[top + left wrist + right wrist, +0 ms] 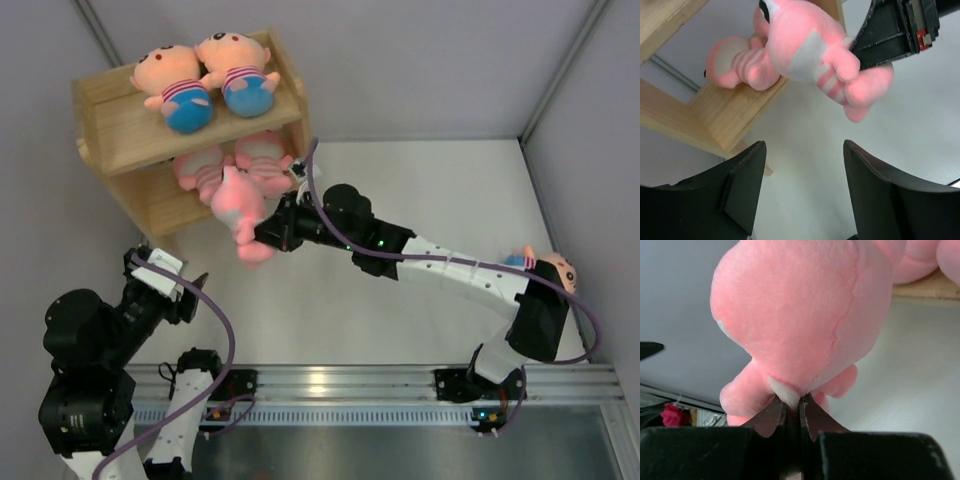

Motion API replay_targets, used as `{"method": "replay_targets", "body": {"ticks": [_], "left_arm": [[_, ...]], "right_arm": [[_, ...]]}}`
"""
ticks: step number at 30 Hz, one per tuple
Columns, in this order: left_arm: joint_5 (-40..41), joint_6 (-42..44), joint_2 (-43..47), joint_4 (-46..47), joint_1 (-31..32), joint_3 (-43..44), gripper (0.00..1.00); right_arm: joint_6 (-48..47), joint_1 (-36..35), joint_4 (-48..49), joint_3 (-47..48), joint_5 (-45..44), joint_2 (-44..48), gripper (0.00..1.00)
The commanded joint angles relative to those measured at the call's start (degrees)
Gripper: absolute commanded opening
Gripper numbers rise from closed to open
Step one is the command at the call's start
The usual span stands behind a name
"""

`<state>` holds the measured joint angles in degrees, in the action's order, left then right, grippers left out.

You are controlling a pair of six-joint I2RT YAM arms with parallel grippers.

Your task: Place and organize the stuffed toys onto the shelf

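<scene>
Right gripper point(791, 402): jaws nearly closed, pinching small white patch on underside of pink pig point(800, 315). Pig fills upper frame, limbs hanging beside fingertips. Shelf board point(925, 290) at upper right, more pink plush point(920, 260) resting on it. White table point(910, 370) beneath.

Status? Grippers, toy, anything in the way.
Right gripper shut on pink pig, held in front of shelf, lower tier. Left gripper open, empty. Two pigs already on that tier; tight fit.
</scene>
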<state>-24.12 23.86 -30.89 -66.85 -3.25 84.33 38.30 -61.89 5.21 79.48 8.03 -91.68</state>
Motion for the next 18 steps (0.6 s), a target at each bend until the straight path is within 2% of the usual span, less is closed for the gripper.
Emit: {"method": "replay_targets", "body": {"ticks": [1, 3, 6, 9, 18], "left_arm": [[-5.13, -0.65, -1.27, 0.23, 0.26, 1.36, 0.66], [-8.30, 0.05, -0.66, 0.23, 0.35, 0.75, 0.65], [-15.24, 2.42, 0.75, 0.23, 0.26, 0.30, 0.72], [-16.22, 2.86, 0.57, 0.32, 0.26, 1.62, 0.77], [-23.51, 3.57, -1.27, 0.32, 0.26, 5.75, 0.76]], "right_arm": [[5.01, 0.98, 9.63, 1.99, 6.37, 6.16, 0.00], [7.65, 1.85, 14.72, 1.90, 8.31, 6.60, 0.00], [12.83, 2.12, 22.28, 2.17, 12.17, 5.90, 0.00], [18.99, 2.03, 30.54, 2.34, 16.48, 5.11, 0.00], [21.37, -0.51, 35.39, 3.84, 17.02, 3.36, 0.00]]}}
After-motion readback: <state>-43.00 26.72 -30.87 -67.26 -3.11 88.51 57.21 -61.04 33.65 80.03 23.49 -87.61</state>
